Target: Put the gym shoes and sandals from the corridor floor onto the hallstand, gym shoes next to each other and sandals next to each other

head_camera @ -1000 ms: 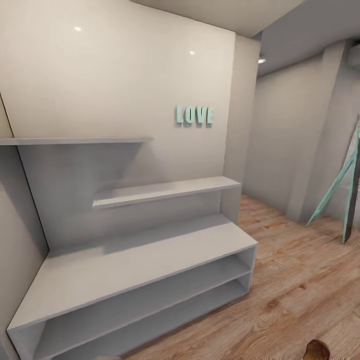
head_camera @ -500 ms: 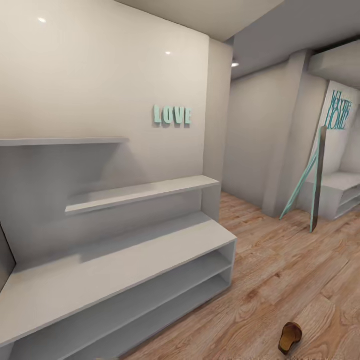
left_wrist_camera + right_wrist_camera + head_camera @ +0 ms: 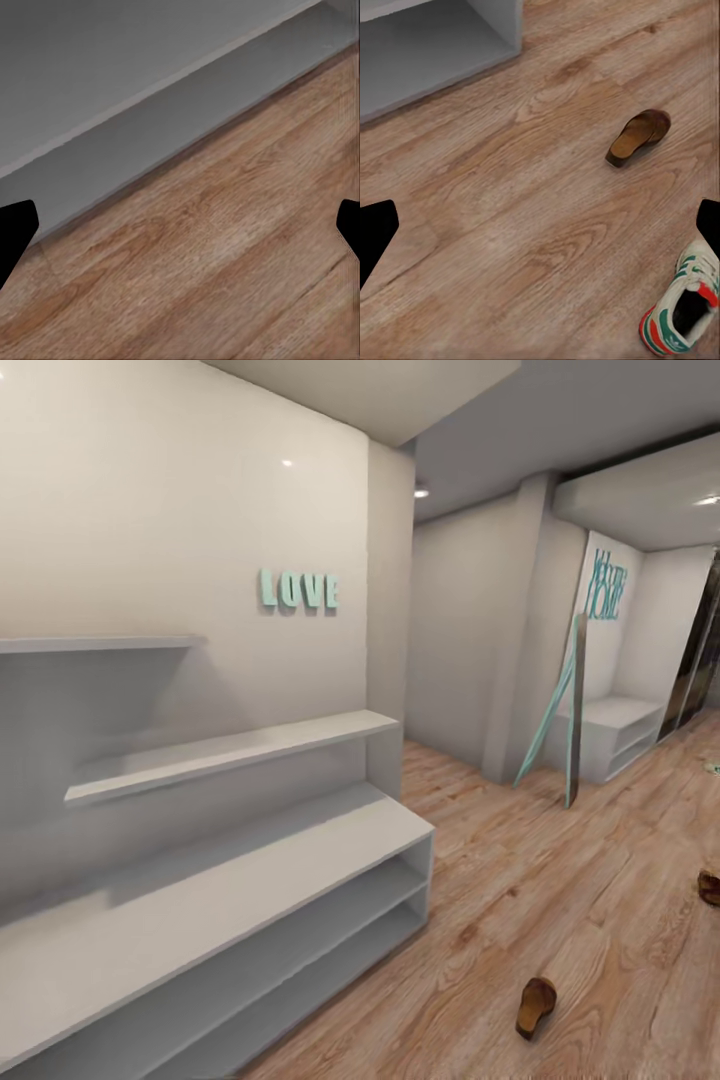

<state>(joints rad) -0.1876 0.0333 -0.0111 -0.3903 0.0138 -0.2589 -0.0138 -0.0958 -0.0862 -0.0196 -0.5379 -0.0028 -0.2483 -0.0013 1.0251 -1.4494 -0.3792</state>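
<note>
plain black fingertips (image 3: 13,232) on each gripper.

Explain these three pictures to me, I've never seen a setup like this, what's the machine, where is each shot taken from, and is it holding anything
This is a simulated wheeled robot with two arms, steered by a person.

The big picture comes from its head camera. It shows a corridor with a pale grey hallstand against the wall, its shelves bare, and a wood-plank floor. One brown sandal lies on the floor near the robot, and another sandal sits at the picture's right edge.

The other two pictures come from cameras on the wrists, looking along each gripper's fingers. The black shapes at the sides are fingertips.

The left gripper looks down at floor beside the hallstand. The right gripper looks at the near sandal and a white gym shoe with green stripes.

Both grippers are open and hold nothing.
</note>
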